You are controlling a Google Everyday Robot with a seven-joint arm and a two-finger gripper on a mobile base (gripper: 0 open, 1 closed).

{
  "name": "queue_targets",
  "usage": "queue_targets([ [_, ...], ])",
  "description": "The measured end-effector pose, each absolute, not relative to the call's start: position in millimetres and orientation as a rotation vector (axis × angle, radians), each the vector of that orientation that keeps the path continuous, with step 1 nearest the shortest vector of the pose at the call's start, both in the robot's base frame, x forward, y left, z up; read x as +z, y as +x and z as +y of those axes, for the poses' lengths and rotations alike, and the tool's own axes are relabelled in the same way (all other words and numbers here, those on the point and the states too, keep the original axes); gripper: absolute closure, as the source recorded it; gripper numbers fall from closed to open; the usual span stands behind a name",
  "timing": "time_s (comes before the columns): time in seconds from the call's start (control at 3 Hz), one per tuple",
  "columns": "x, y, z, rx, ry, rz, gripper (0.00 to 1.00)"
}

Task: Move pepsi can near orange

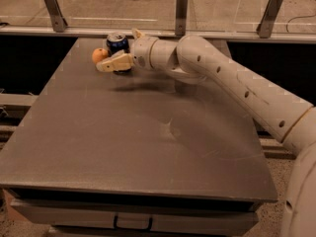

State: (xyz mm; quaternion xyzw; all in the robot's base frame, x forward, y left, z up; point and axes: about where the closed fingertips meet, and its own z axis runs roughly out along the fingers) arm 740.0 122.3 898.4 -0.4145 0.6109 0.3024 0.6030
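Observation:
The dark blue pepsi can (pixel 117 42) with a silver top stands upright at the far left of the grey table (pixel 148 132). My gripper (pixel 118 51) is open around the pepsi can, with one cream finger (pixel 114 62) in front of it and the other behind it. The small round orange (pixel 99 55) lies just left of the can, touching or almost touching the front finger. The can's lower part is hidden by the finger. My white arm (pixel 237 83) reaches in from the right.
A rail with metal posts (pixel 181 6) runs behind the table's far edge. Dark gaps lie to the left and right of the table. A drawer handle (pixel 132 223) sits below the front edge.

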Motion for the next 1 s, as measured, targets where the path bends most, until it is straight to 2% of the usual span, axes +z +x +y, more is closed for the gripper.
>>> queue_targets([
  [0.33, 926.0, 725.5, 73.7, 0.587, -0.965, 1.398, 0.00],
  [1.0, 1068.7, 645.3, -102.7, 0.180, -1.033, 1.295, 0.00],
])
